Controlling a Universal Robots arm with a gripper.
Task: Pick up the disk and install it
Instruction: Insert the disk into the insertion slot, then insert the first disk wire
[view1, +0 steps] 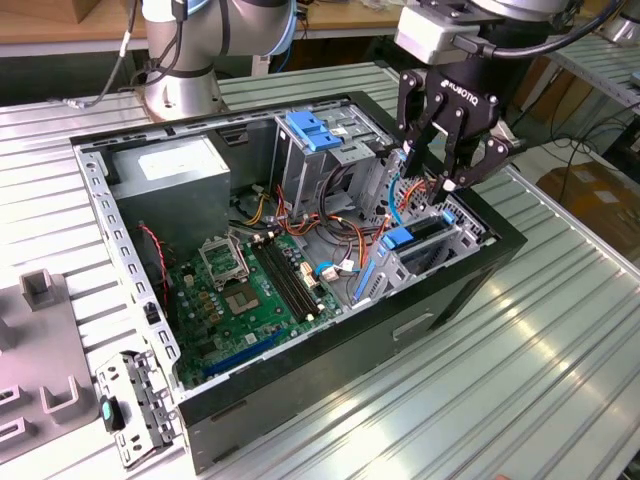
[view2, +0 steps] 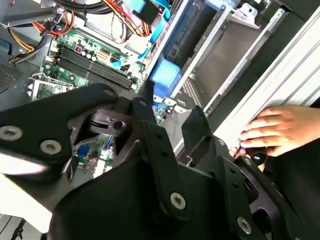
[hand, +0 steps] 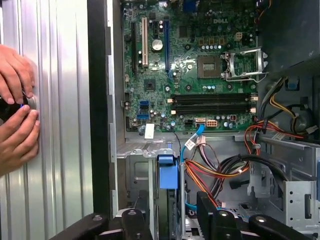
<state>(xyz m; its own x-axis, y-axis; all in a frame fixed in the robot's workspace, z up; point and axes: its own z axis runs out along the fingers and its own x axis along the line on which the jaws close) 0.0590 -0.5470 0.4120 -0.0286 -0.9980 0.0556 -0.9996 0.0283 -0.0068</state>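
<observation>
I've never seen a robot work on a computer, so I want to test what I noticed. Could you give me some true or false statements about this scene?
1. The gripper hangs above the open computer case. True.
2. The gripper is lifting the disk high in the air. False: its fingers are open and hold nothing; the disk, with its blue edge, sits in the metal bay beneath them.
3. A person's hands rest on the ribbed metal table beside the case. True.
4. A cover hides the inside of the case. False: the case is open, and the green circuit board and coloured cables are in plain sight.
</observation>
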